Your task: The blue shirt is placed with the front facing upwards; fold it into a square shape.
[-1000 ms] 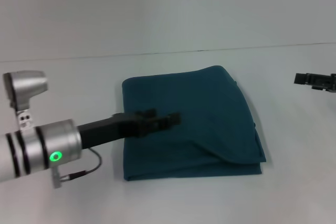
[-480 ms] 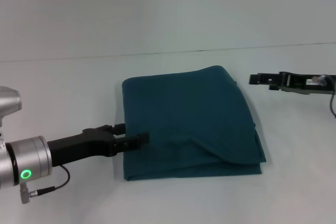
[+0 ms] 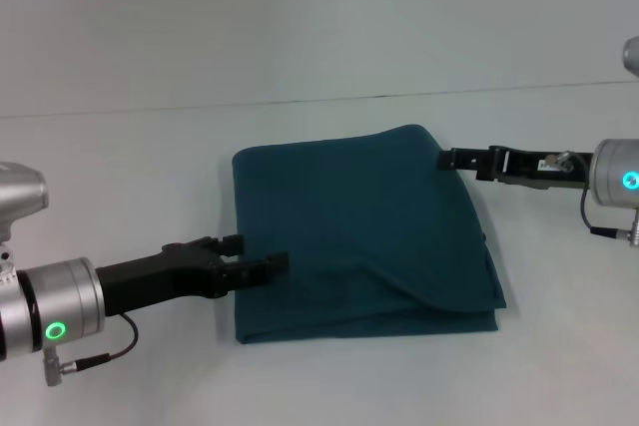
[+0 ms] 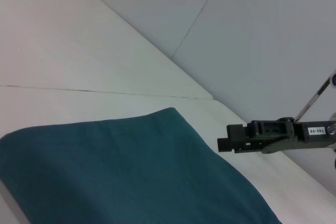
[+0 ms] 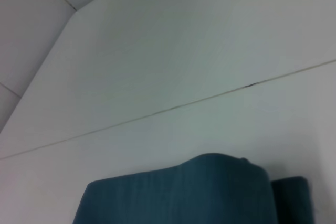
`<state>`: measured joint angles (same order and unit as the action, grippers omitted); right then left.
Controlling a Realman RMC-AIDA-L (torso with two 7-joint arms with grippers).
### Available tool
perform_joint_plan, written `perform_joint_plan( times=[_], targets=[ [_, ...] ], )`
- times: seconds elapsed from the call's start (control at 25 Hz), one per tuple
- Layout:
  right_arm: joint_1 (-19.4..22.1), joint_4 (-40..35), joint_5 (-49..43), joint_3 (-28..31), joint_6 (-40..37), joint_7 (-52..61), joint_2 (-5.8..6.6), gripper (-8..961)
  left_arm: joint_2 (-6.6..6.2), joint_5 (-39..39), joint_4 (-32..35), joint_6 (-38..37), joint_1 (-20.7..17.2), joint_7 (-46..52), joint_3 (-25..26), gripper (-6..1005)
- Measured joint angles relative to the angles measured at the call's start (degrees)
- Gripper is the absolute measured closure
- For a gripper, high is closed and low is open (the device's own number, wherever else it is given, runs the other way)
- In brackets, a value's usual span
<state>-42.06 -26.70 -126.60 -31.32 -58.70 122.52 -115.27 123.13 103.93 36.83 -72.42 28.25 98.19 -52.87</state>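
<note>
1. Head view: blue shirt point(image 3: 359, 231) folded into a rough square on the white table point(image 3: 120, 177). Left gripper point(image 3: 262, 258) over its near-left edge, fingers apart, grasping nothing. Right gripper point(image 3: 451, 159) at the far-right corner; open, grasping nothing.
2. Left wrist view: shirt below, right gripper just beside its corner.
3. Right wrist view: only the shirt's folded edge on the table.

The blue shirt point(image 4: 121, 171) lay folded on the white bench point(image 4: 63, 72) before me; my right gripper point(image 4: 223, 144) hung just beside its far edge.
</note>
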Motion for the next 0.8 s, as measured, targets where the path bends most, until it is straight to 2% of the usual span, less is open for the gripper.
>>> perform_joint_plan(
  times=[0.28,0.56,0.8],
  targets=[
    [-0.30,0.28,0.04,-0.22,0.27,-0.56,-0.95,100,0.00,0.44,-0.01,0.15,-0.02,-0.03,-0.22,52],
    [-0.39,0.84,0.05,-0.33,0.94,-0.60,-1.26,102,0.00,1.11,-0.10,0.34,0.01,-0.03,-0.25,51],
    [0.41,0.52,0.04,-0.43,0.57,-0.62,-1.34,179,0.00,1.16,-0.65,0.81,0.04,-0.03,-0.08,51]
  ],
)
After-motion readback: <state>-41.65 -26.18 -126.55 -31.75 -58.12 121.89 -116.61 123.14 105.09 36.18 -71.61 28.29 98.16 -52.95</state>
